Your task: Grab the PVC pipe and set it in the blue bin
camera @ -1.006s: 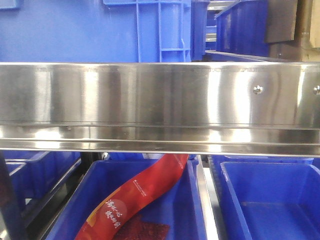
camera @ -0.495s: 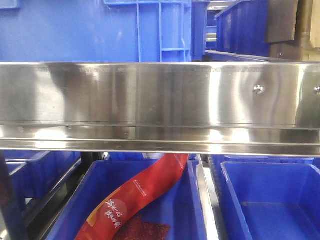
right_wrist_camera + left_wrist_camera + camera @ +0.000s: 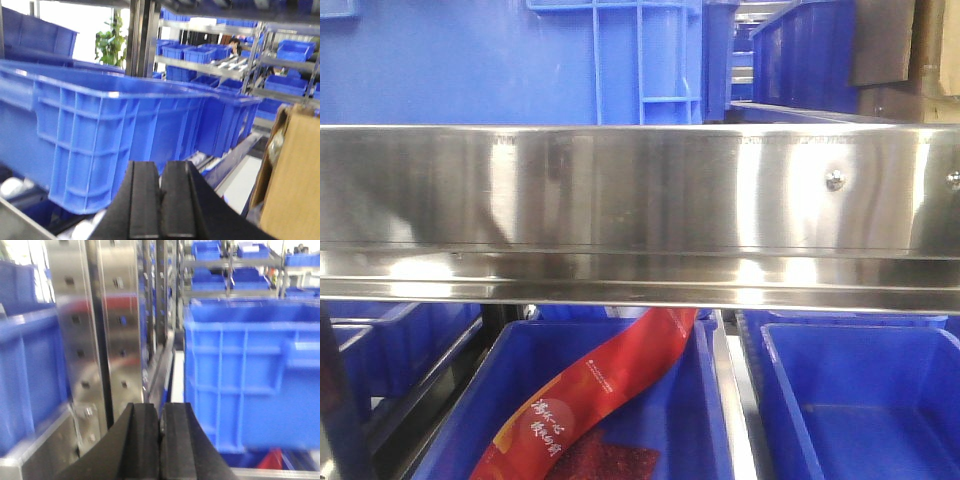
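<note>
Red packet (image 3: pixel 588 394), white Chinese lettering

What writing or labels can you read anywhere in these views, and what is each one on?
Red packaging strip in the lower blue bin, front view: white Chinese characters and a small line of white print, both too small and blurred to read.
Steel shelf rail: no text.
Left wrist view: blurred, no text visible.
Right wrist view: cardboard box and blue crate show no readable text.
</note>
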Robot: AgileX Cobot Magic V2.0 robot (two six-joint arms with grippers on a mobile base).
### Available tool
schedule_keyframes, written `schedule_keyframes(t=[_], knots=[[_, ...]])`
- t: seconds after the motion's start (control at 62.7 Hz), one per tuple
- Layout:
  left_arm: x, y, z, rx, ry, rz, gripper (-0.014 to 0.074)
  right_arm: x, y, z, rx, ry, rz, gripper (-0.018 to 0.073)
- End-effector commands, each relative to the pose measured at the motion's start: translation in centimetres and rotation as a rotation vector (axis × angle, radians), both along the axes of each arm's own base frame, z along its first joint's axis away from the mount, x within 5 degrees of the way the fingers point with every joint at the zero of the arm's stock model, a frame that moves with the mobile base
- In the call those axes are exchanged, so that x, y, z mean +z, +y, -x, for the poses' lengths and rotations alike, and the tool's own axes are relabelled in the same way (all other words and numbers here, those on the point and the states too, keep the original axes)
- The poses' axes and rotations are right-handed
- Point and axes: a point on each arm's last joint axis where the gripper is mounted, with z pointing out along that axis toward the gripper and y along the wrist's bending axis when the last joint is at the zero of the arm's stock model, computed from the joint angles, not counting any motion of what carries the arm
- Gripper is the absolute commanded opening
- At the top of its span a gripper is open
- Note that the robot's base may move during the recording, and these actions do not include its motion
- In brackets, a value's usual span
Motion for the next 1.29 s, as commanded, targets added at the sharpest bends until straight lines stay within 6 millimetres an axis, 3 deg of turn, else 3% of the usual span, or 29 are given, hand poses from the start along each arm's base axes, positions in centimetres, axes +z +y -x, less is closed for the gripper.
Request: schedule_keyframes(t=[0.0, 1.277], knots=[[-0.34, -0.08, 0.25, -0.007, 0.016, 0.012, -0.0111, -0.15, -0.22, 0.05, -0.022, -0.011, 0.003, -0.0168], [-1.00, -0.08, 0.17, -0.007, 0.044, 0.012, -0.0111, -0.12, -0.22, 0.14, -0.019, -0.013, 0.003, -0.0168]])
